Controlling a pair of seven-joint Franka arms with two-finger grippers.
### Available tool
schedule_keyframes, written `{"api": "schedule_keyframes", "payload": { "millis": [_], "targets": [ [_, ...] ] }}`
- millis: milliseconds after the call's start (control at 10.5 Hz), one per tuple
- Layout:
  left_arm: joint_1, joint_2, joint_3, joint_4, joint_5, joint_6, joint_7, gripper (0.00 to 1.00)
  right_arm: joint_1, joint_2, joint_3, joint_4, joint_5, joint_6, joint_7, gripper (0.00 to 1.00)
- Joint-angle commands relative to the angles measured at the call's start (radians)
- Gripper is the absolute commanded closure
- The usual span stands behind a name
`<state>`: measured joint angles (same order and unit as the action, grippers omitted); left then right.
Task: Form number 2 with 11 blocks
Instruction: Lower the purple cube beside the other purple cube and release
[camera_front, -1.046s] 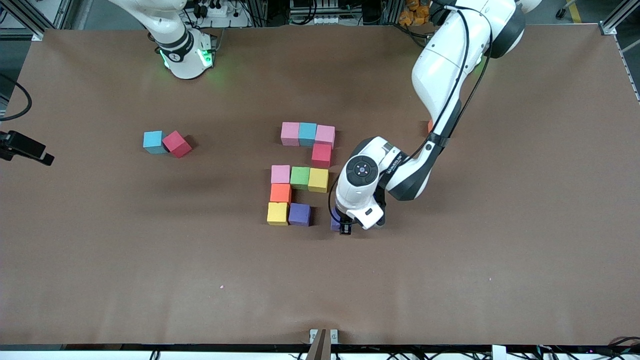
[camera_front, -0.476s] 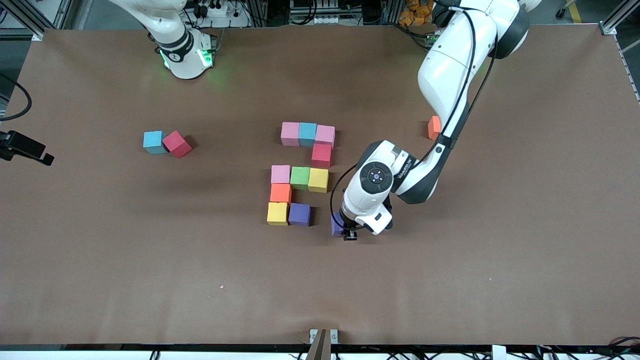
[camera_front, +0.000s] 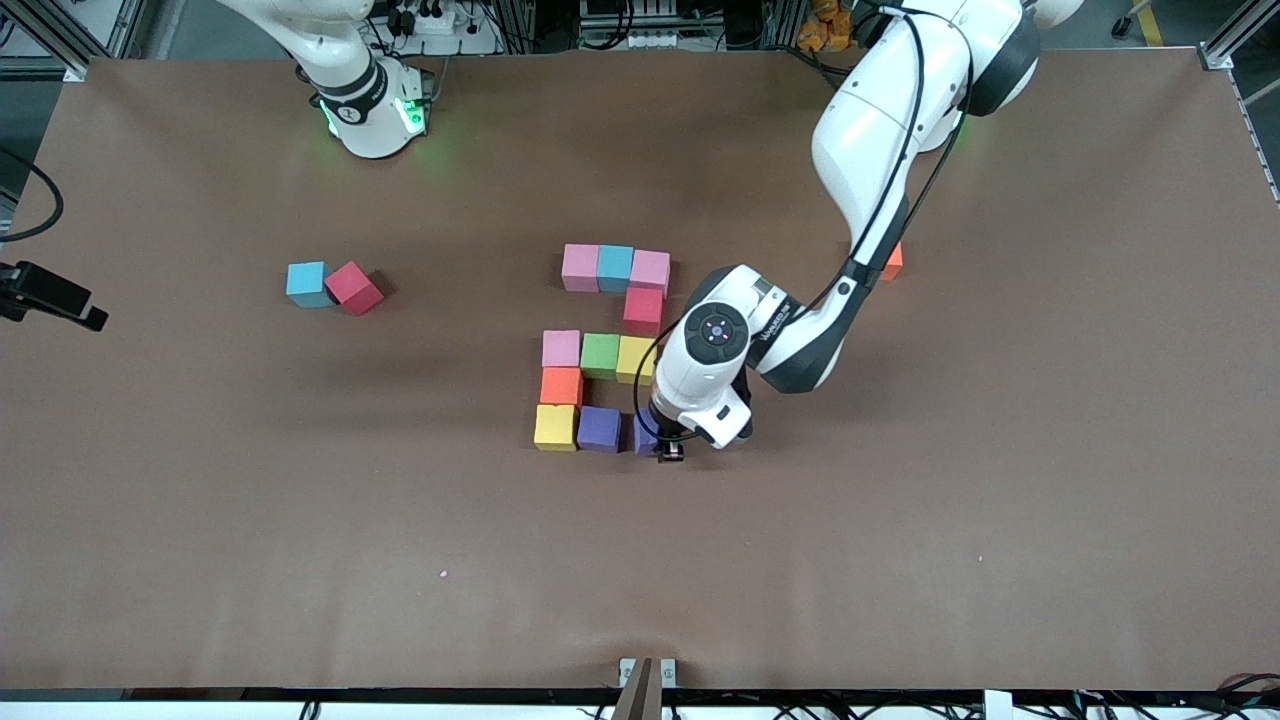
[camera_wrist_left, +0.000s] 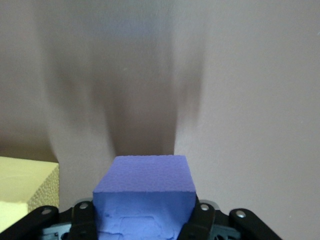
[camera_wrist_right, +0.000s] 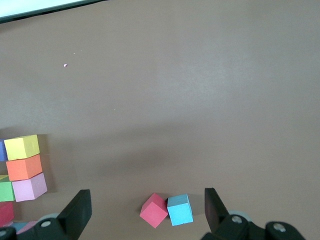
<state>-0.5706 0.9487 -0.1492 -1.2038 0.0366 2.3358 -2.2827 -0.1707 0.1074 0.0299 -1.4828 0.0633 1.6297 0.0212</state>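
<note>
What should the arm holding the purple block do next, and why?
Probably set it down and let go. The left pincer is shut on the purple block, still above the table and just short of the other purple block in the number 2's row nearest the front camera, with the last spot still to fill.

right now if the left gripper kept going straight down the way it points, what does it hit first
Most likely bare table. The left gripper points down, shut on the purple block, which would land first beside the other purple block in the figure's nearest row. Its height above the table is unclear.

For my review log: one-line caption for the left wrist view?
Left gripper shut on a purple block, beside a yellow block on the brown table.
</note>
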Motion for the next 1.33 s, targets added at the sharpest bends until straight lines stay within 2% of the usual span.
{"api": "schedule_keyframes", "payload": {
  "millis": [0, 856, 951, 1046, 1141, 1237],
  "targets": [
    [-0.011, 0.022, 0.016, 0.004, -0.027, 0.060, -0.008, 0.74, -0.016, 0.006, 0.010, 0.019, 0.013, -0.008, 0.000, 0.00],
    [-0.058, 0.065, 0.040, 0.006, -0.026, 0.089, -0.008, 0.71, -0.018, 0.006, 0.010, 0.019, 0.012, -0.008, 0.000, 0.00],
    [-0.058, 0.067, 0.040, 0.004, -0.026, 0.094, -0.008, 0.66, -0.016, 0.006, 0.010, 0.019, 0.012, -0.008, 0.000, 0.00],
    [-0.058, 0.067, 0.042, 0.004, -0.026, 0.096, -0.003, 0.60, -0.016, 0.006, 0.010, 0.019, 0.012, -0.008, 0.000, 0.00],
    [-0.058, 0.067, 0.042, 0.006, -0.026, 0.097, 0.000, 0.50, -0.016, 0.005, 0.010, 0.019, 0.013, -0.008, 0.000, 0.00],
    [-0.058, 0.065, 0.040, 0.004, -0.024, 0.105, -0.001, 0.06, -0.016, 0.006, 0.011, 0.019, 0.016, -0.008, 0.002, 0.00]
  ]
}}
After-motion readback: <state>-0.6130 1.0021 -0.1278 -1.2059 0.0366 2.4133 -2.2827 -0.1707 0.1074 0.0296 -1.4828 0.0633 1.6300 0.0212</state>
